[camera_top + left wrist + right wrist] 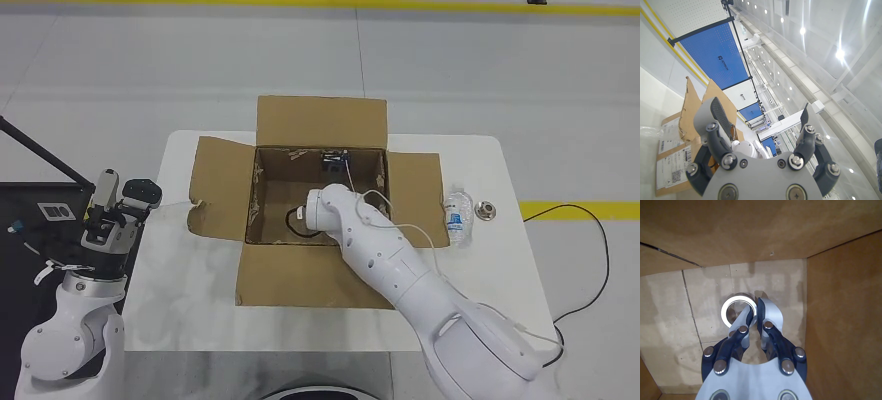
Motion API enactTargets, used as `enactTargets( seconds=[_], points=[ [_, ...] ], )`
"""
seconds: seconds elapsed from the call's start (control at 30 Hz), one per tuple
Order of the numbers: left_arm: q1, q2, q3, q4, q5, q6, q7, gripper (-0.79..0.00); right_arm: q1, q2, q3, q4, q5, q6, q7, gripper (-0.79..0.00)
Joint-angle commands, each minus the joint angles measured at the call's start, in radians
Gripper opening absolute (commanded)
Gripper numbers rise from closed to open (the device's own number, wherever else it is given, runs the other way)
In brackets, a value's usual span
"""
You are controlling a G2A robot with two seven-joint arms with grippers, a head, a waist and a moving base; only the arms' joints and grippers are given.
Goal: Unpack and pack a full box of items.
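This is an industrial hall, a factory floor or robotics test bay rather than a home or office. The smooth grey floor (150,80) carries painted yellow lines (300,6) of the kind that mark out work zones. Tall blue and white perforated partition panels (715,56) in black frames (742,51) fence off the area. A high white ceiling (829,37) holds rows of round lights (802,30), with machinery (762,126) far behind. A plain white surface (180,300) bears a labelled cardboard box (320,125).

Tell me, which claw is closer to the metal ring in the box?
Right. The right claw is inside the box, pinching the ring by its rim; the left claw is beside the table.
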Motion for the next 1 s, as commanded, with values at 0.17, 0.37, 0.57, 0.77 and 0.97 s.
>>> enactTargets(
  seconds=[0.17, 0.37, 0.57, 0.77, 0.97],
  points=[
    [0.0, 0.0, 0.0, 0.0, 0.0, 0.0, 0.0, 0.0, -0.012, 0.007, 0.045, -0.045, 0.005, -0.055, -0.011, -0.785],
    [0.0, 0.0, 0.0, 0.0, 0.0, 0.0, 0.0, 0.0, -0.081, 0.058, 0.147, -0.214, 0.01, -0.245, -0.039, -0.785],
    [0.0, 0.0, 0.0, 0.0, 0.0, 0.0, 0.0, 0.0, -0.232, 0.142, 0.306, -0.552, -0.07, -0.422, 0.024, -0.785],
    [0.0, 0.0, 0.0, 0.0, 0.0, 0.0, 0.0, 0.0, -0.406, 0.206, 0.498, -0.936, -0.071, -0.647, 0.069, -0.785],
    [0.0, 0.0, 0.0, 0.0, 0.0, 0.0, 0.0, 0.0, -0.504, 0.236, 0.67, -1.129, 0.071, -0.799, 0.065, -0.785]
  ],
)
